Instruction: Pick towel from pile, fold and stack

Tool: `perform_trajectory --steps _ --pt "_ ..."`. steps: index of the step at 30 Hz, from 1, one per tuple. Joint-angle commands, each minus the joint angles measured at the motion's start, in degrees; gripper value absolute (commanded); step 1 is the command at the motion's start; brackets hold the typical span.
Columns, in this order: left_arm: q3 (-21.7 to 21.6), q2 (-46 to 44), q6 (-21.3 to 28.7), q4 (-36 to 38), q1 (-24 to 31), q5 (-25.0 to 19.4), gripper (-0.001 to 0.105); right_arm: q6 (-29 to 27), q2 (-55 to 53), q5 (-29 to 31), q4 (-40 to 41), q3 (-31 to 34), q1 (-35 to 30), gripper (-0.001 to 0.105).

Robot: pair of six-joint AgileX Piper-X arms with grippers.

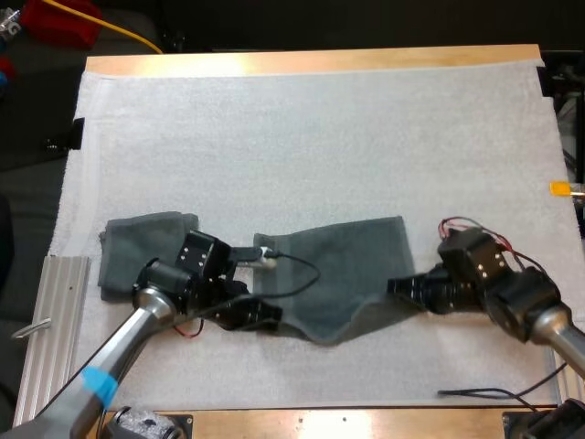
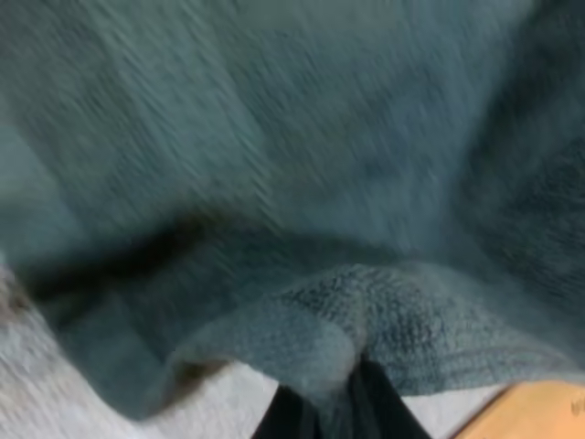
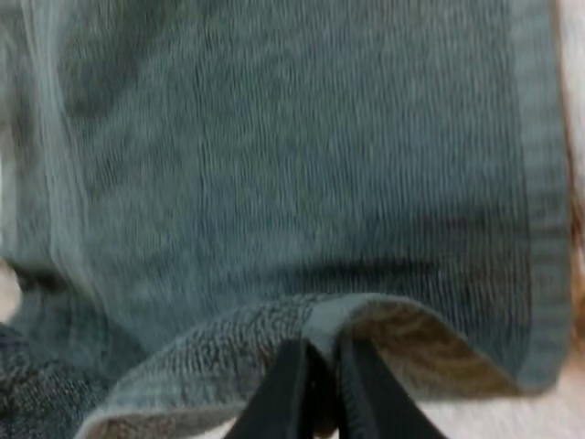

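Nearest to me, my left gripper is clamped on the near left corner of the spread dark grey-green terry towel. My right gripper is clamped on its near right edge. The left wrist view bears this out: the black fingers pinch a raised fold of the cloth from both sides, just over the white textured mat. On the right wrist view the fingers squeeze the hem the same way (the cloth bunches up into a small ridge right at the tips).

Between the two grips the towel's near edge sags toward me in a shallow V, while its far part lies flat on the mat around the middle. Off to my left, a ribbed grey metal rail lies along the mat's side. Just past my left arm sits a folded dark grey-green towel, flat on the mat beside the spread one. Beyond that, the mat runs on to the far edge of the pale wooden table.
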Motion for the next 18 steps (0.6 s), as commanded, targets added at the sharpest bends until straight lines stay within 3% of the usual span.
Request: perform_trajectory --steps 1,11,18 --pt "-0.2 0.5 -0.7 -1.5 0.8 0.7 0.000 0.1 0.7 -1.7 -1.2 -0.4 -1.3 0.001" --pt "-0.4 3.9 -2.6 -11.0 4.8 0.7 0.000 -0.5 8.6 -4.4 -8.6 -1.7 -7.0 0.001" --pt "-3.7 8.3 -2.6 -13.5 4.9 -1.3 0.000 -1.0 13.5 -3.4 -10.6 -6.6 -7.9 0.001"
